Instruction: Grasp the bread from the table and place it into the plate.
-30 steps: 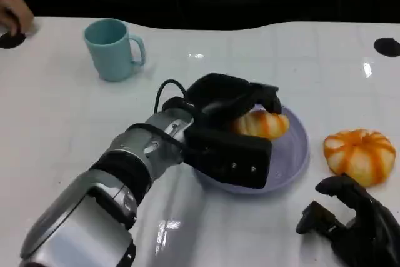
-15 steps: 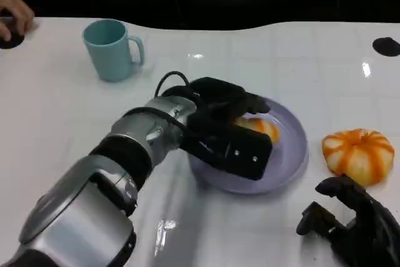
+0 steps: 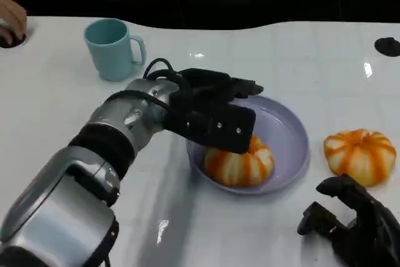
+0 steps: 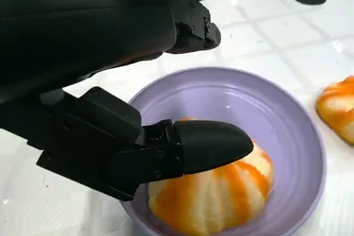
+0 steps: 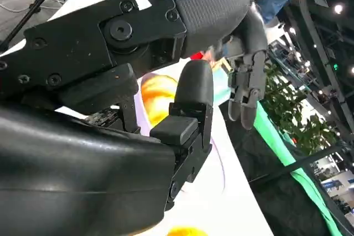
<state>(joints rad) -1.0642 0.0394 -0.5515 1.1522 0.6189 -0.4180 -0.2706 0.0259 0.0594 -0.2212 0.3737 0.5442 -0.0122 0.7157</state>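
Since the bread [image 3: 239,166] already lies in the plate [image 3: 289,130] at its six o'clock rim, my left hand [image 3: 212,114] above it holds nothing, fingers apart, so only pulling away seems left.

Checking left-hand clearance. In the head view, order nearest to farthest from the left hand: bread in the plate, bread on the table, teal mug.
1. Bread in the plate, just under the left hand.
2. Teal mug, far side of the table.
3. Bread on the table, right of the plate.
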